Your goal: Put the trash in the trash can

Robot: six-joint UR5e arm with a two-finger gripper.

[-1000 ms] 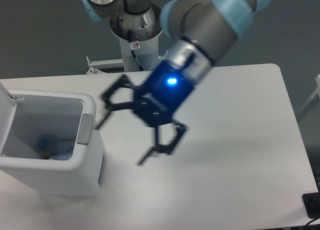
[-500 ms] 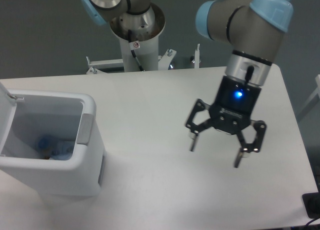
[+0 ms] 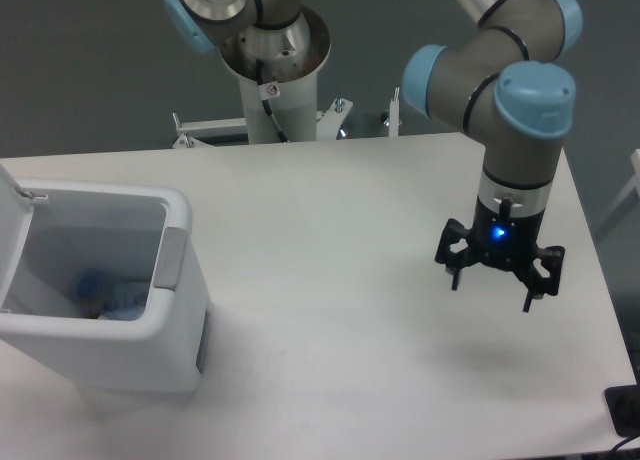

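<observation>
We see the arm reaching in from the back, its last section pointing straight down near the tabletop's [image 3: 330, 280] right edge. The claw [image 3: 491, 284] hangs above the surface, fingers spread wide, holding nothing, blue light lit. Half a second ago it was higher above the table and nearer the middle; a second ago it was tilted just right of the bin. The bin [image 3: 170, 360] stands at the front left corner, lid up, bottle [image 3: 110, 296] lying inside.
</observation>
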